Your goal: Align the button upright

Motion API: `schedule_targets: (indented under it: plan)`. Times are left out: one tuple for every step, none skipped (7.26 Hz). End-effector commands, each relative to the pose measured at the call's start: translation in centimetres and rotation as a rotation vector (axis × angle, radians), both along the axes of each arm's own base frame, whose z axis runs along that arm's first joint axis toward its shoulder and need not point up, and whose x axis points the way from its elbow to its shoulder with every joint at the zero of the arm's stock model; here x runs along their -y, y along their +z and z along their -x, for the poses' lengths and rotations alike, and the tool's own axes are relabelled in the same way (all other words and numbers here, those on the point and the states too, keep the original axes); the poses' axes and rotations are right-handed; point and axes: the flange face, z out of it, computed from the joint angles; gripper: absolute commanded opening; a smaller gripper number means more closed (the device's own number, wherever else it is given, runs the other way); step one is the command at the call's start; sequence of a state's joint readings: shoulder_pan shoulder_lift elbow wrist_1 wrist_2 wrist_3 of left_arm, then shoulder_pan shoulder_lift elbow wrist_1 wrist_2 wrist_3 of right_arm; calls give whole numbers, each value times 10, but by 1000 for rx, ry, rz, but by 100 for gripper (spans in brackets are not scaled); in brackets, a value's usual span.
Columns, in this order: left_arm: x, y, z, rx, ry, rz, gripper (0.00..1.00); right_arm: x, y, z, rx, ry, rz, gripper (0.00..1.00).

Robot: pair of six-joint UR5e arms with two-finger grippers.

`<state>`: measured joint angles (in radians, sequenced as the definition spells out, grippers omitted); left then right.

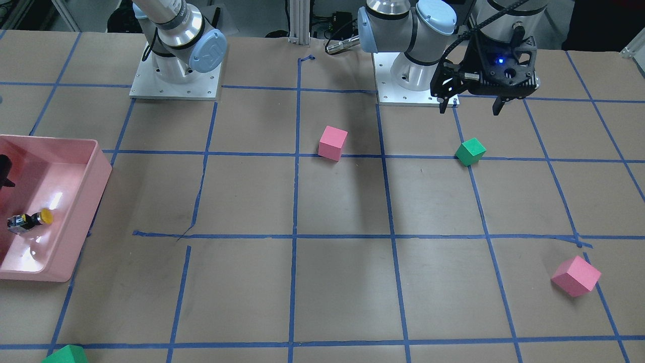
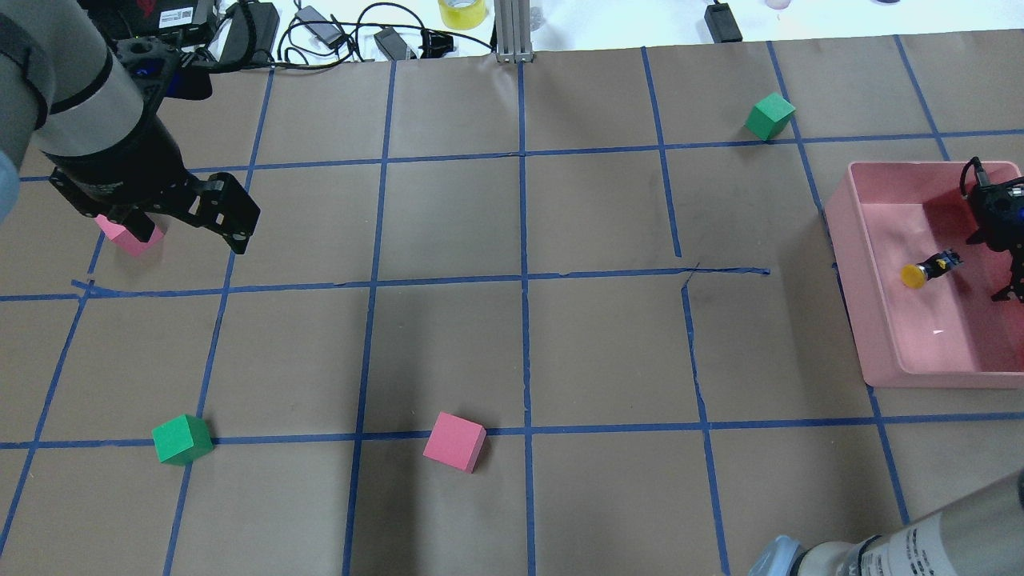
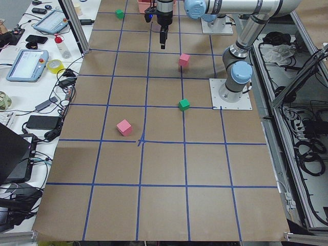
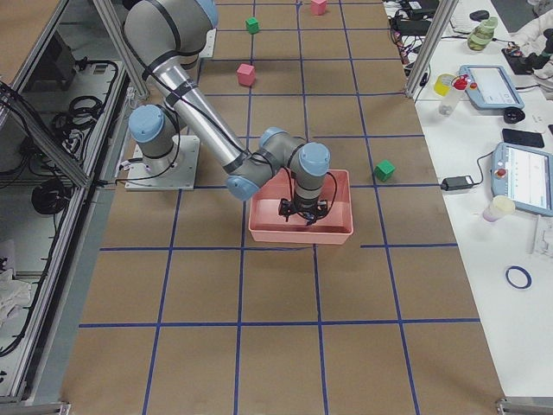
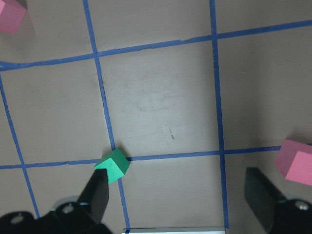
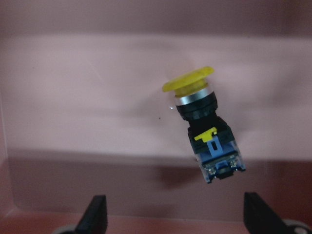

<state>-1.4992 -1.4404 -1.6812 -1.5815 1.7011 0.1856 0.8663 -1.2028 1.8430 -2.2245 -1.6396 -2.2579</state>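
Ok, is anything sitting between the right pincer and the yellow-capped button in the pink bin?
Nothing visible. The small yellow-capped push-button lies on its side on the bare floor of the pink plastic bin, and only that floor shows between it and the open right pincer.

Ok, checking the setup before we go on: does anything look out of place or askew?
Yes: the button lies on its side on the floor of the pink bin, yellow cap pointing sideways rather than up. The right tool is open and not touching it. A blue tape line nearby is crooked.
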Motion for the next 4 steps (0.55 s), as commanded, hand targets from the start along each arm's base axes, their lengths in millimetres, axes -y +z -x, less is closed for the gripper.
schedule_targets:
  plan:
    - [0, 0, 0, 0, -1, 0, 100, -1, -1, 0, 9, -1, 4, 100]
    - [0, 0, 0, 0, -1, 0, 100, 0, -1, -1, 11, 1, 3, 100]
    - [0, 0, 0, 0, -1, 0, 100, -1, 0, -2, 16, 1, 0, 100]
    - [0, 0, 0, 0, -1, 0, 100, -3, 4, -2, 13, 1, 1, 100]
